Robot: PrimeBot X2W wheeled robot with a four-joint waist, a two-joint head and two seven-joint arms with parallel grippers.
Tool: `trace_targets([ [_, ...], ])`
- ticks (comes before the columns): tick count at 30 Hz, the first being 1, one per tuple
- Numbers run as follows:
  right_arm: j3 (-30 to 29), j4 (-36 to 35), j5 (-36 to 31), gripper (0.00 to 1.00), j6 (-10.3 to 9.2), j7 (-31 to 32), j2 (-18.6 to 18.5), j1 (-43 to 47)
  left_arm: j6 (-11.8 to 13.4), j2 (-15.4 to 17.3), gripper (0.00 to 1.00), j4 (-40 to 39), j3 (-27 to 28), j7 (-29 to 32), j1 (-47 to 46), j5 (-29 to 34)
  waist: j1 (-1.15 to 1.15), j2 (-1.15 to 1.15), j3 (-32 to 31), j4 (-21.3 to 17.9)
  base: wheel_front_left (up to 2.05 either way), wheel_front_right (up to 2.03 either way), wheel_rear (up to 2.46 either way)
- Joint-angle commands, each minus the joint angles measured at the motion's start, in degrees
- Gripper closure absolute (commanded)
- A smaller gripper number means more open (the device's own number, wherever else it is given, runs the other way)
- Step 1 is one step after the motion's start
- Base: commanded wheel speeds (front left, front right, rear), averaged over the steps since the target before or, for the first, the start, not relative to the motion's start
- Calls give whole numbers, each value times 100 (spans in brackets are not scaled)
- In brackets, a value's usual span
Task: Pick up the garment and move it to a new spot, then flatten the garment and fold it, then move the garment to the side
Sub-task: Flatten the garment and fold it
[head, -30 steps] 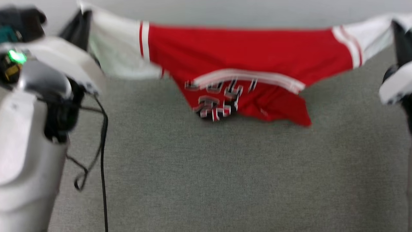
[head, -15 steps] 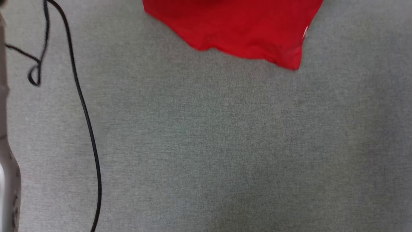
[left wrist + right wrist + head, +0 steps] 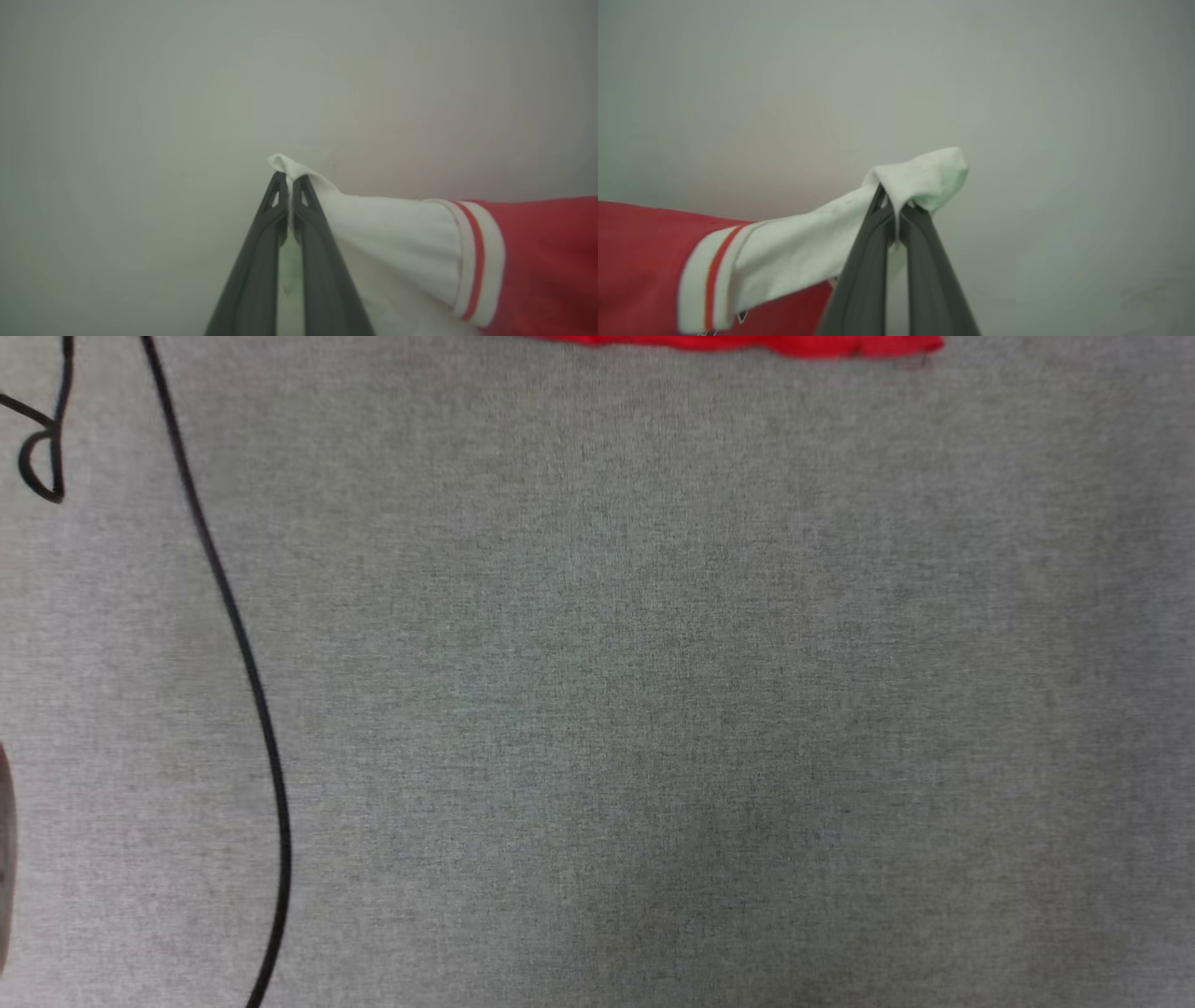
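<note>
- Head view: a thin strip of a red shirt (image 3: 747, 343) runs along the top edge of the view, right of centre – just its lower hem.
- Below the shirt spreads a grey, woven worktop (image 3: 653, 709).
- Well to the left of the shirt, a thin black cable (image 3: 238, 644) snakes down the worktop, with a small loop near its upper end.
- Left wrist view: the left pincer (image 3: 289, 179) is clamped tight on the tip of a white sleeve (image 3: 392, 228), and a small fold of cloth pokes out past the fingertips.
- From that grip the sleeve stretches away to the right, through a band of red-and-white striped trim, into the shirt's red body (image 3: 546, 261).
- Right wrist view: the right pincer (image 3: 894, 205) is likewise closed on the other white sleeve (image 3: 803, 261), whose bunched end flops over the fingertips.
- That sleeve runs left through the same striped trim into the red body.
- Behind the shirt in both wrist views there is a pale, blurred backdrop (image 3: 140, 93) – no detail can be made out.
</note>
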Motion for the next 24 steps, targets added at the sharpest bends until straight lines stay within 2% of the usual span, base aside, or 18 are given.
trace_targets([
  [1, 12, 68, 25, 100, -6, -43, 25, -64, -16, -5, 100, 66, -1, -45, -77, -8, -1, 0, 79, -2, 0, 0, 0],
  [8, 306, 1080, 271, 100, -6, -413, 230, 170, -276, -253, 100, 1081, -84, -371, 114, -214, -1, 0, 198, 7, 0, 0, 0],
  [15, 678, 1942, 777, 100, -6, -676, 343, 1028, -452, -467, 100, 1804, -43, -694, 861, -744, -1, 0, -89, 8, 0, 0, 0],
  [18, 820, 2059, 1100, 100, -6, -843, 320, 1570, -465, -549, 100, 1800, -162, -774, 1409, -996, -1, 0, -301, 30, 0, 0, 0],
  [24, 1139, 1855, 1803, 100, -6, -1091, 76, 2840, -469, -412, 100, 1329, -409, -902, 2640, -1633, -1, 0, -868, 122, 0, 0, 0],
])
